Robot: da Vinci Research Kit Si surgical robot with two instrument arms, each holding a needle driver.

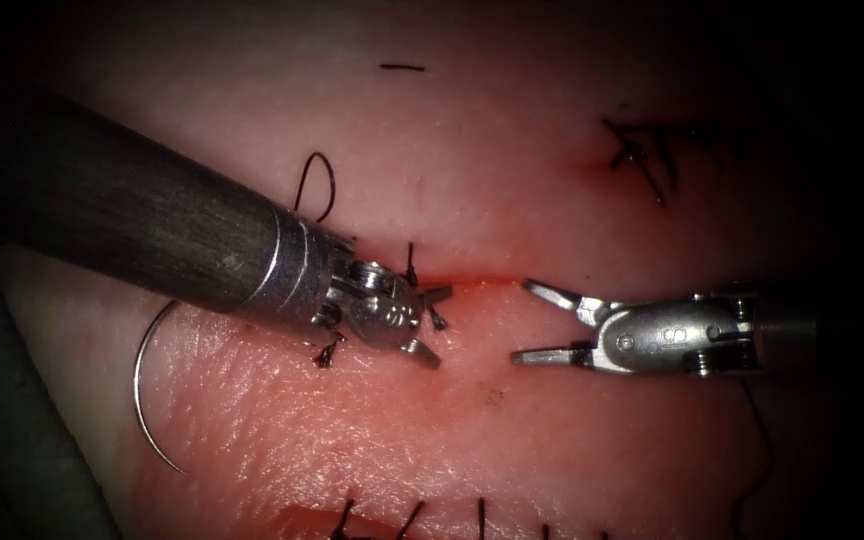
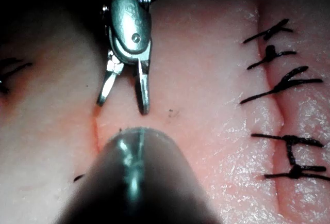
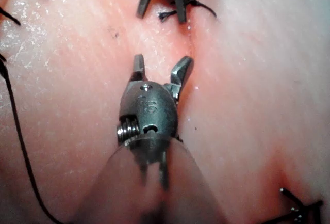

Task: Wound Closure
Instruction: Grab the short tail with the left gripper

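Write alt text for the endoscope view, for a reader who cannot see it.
Both tools hover with jaws open and empty over the cut in the tissue: the left tool from the left, the right tool from the right. The curved needle lies free on the tissue at far left, and knotted thread ends stand beside the left tool.

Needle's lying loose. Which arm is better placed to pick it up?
Probably left. The needle lies free on the tissue, just below the left arm's shaft; the left pincer is open and empty. The right pincer, also open and empty, is farther off.
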